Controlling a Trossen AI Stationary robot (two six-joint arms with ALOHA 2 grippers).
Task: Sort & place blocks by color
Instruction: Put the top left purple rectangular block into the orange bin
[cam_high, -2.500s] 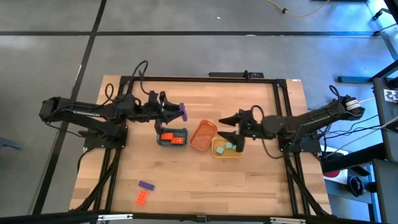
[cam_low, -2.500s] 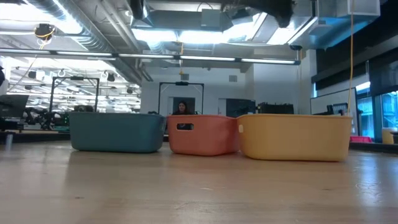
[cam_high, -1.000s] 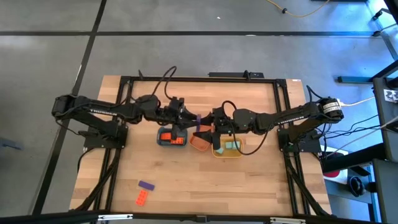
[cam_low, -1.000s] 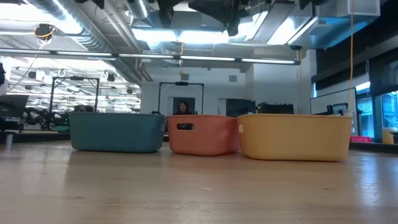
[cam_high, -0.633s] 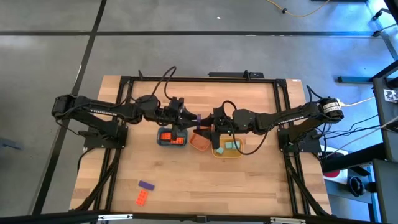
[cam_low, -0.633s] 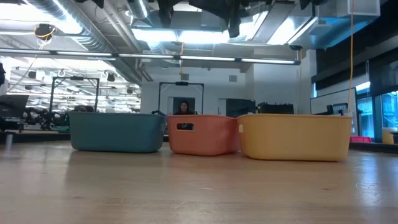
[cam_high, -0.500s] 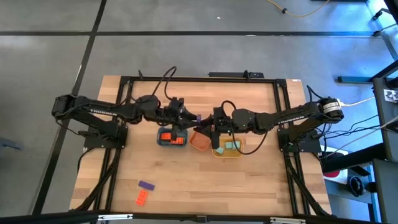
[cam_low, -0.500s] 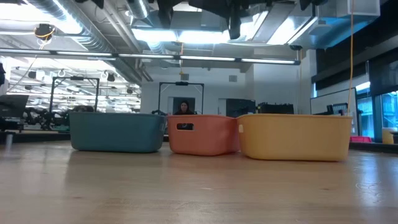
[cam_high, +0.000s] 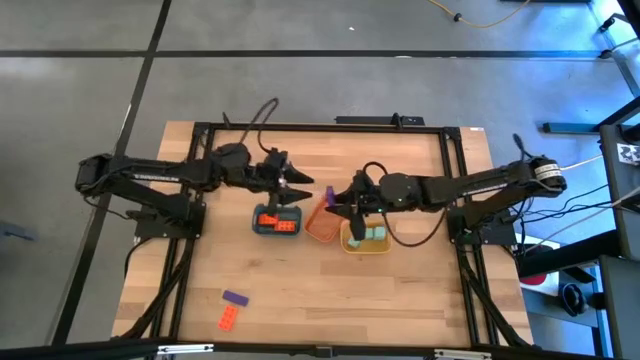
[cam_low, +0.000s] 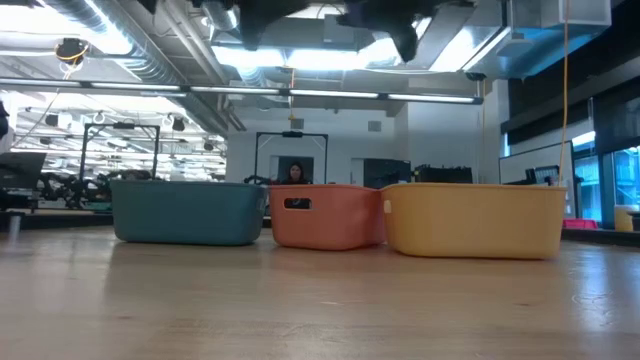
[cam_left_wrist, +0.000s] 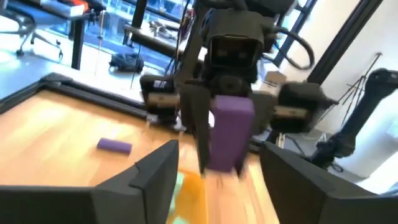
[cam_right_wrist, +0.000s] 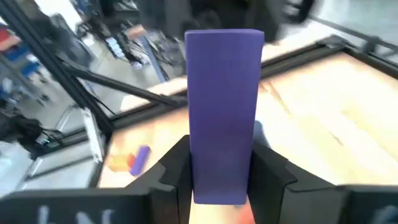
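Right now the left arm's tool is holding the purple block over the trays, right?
No, the right tool holds the purple block, as the right wrist view shows. The left tool is open and empty, beside it over the trays.

Right end effector (cam_high: 334, 197) clamps a purple block (cam_high: 329, 194) above the orange tray (cam_high: 318, 228). Left end effector (cam_high: 303, 190) spread empty over the blue tray (cam_high: 276, 230). Loose purple block (cam_high: 235, 298) and orange-red block (cam_high: 229, 319) near the tabletop (cam_high: 400, 290) front edge.

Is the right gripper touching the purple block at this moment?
Touching. The right wrist view shows the purple block standing clamped between the right gripper's fingers, with no gap on either side.
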